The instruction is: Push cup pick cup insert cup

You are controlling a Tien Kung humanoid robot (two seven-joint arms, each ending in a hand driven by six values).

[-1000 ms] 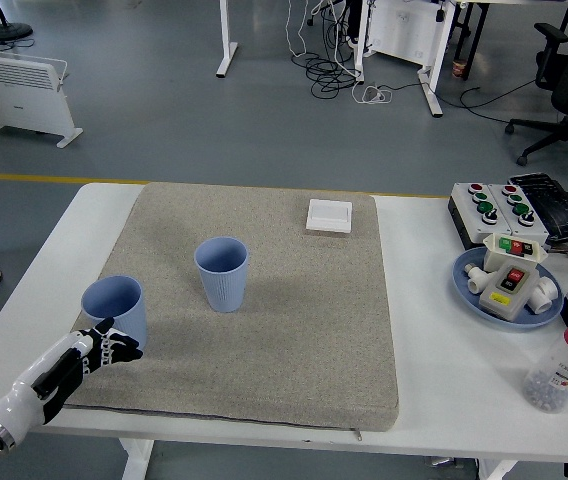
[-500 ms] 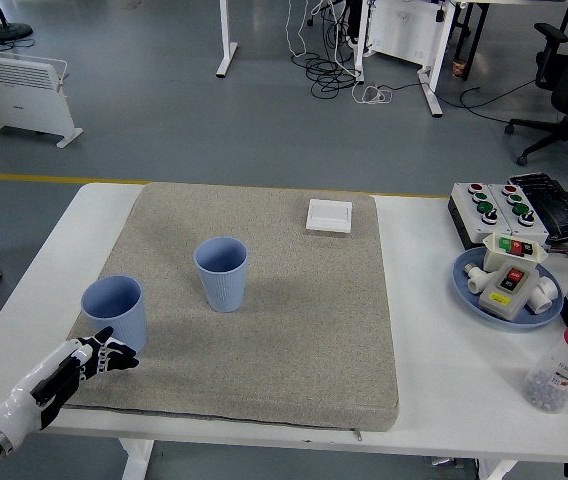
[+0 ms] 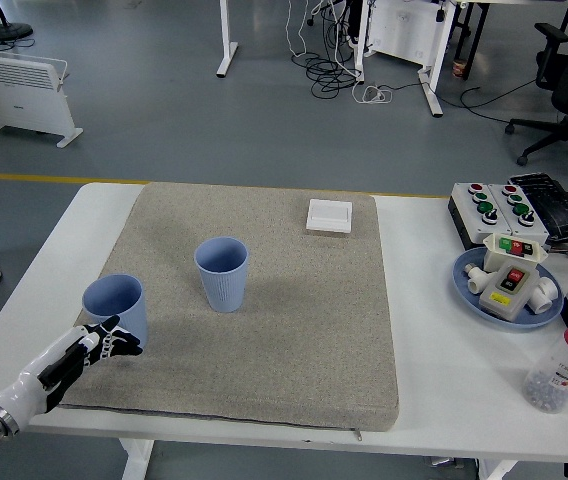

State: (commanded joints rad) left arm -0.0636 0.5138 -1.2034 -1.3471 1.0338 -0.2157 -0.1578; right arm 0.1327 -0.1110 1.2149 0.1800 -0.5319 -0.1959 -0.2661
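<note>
1. Cups are what the task concerns, and there are two of them, both pale blue and tapered with open mouths upward. The left cup (image 3: 116, 308) stands upright at the left edge of the grey felt mat (image 3: 294, 330), and the ribbed cup (image 3: 222, 273) stands upright further right, near the mat's middle, well apart from the first.
2. Both look like thin moulded plastic, so they are probably light and fairly stiff. A sideways push low on the wall should slide one rather than tip it, though the coarse mat may drag at its base.
3. A good hold would be around the upper wall below the rim, with thumb opposite fingers. Too hard a squeeze could flex the cup, and nesting one in the other calls for keeping it upright and centred over the open mouth.
4. The left robot hand (image 3: 104, 344) comes in from the lower left corner, just beside the left cup's base. Its black fingers (image 3: 124, 348) are loosely extended and hold nothing. Whether they touch the cup cannot be told.
5. The right arm is out of view.
6. Further right, a small white square switch plate (image 3: 329, 215) lies flat at the mat's far edge.
7. On the bare white worktop (image 3: 434, 300) at the right sit a push-button control box (image 3: 496, 206), a blue plate (image 3: 469, 288) of white fittings and a red-capped clear bottle (image 3: 564, 366).
</note>
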